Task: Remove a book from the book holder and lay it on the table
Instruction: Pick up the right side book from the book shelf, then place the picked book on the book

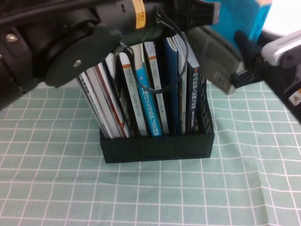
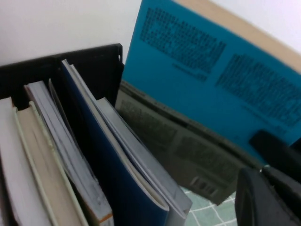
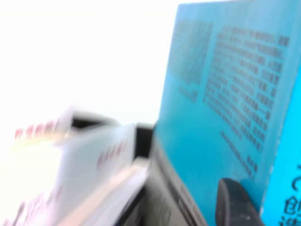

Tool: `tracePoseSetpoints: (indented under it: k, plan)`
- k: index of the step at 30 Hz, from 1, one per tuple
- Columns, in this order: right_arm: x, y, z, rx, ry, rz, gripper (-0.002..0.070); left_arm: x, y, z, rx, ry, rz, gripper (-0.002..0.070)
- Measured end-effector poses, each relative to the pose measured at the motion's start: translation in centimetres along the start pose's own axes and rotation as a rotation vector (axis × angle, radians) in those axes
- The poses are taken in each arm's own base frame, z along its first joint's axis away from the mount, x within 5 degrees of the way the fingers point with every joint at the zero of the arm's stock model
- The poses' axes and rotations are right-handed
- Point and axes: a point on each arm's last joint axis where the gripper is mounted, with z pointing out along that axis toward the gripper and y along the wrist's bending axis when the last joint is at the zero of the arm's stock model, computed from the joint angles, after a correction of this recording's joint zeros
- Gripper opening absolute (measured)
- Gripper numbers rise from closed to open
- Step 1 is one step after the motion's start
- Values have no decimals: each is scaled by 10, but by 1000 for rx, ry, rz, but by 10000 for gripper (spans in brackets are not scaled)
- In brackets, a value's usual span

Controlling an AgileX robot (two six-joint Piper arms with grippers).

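High view, your right gripper (image 1: 242, 56) clamps the book (image 1: 221, 52), tilted up beside the book holder (image 1: 157, 146) on the table (image 1: 47, 179), left wrist view, your left gripper's opening you cannot tell, right wrist view, a fingertip (image 3: 233, 202) presses the cyan cover.
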Motion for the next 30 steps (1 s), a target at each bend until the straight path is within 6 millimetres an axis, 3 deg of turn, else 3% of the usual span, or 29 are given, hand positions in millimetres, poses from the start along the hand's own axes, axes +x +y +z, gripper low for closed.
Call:
tracePoseSetpoints:
  k: [6,10,14,19,24,30]
  plan:
    - [-61,-9,-18,44,-162,-112,204,-7,9,-25,-51,14,60,-3]
    - [-113,-13,-42,45,-272,-201,202,-14,20,-55,-107,37,106,-3]
    - [-149,-11,-69,-8,-290,-289,202,-24,33,-92,-154,6,150,-3]
    - [-170,1,-99,-160,-231,-396,202,-38,53,-158,-185,-92,120,-3]
    - [-175,16,-120,-350,-190,-463,202,-35,75,-215,-210,-131,59,-3]
    - [-157,39,-135,-698,-54,-462,202,0,94,-244,-178,-149,29,-3]
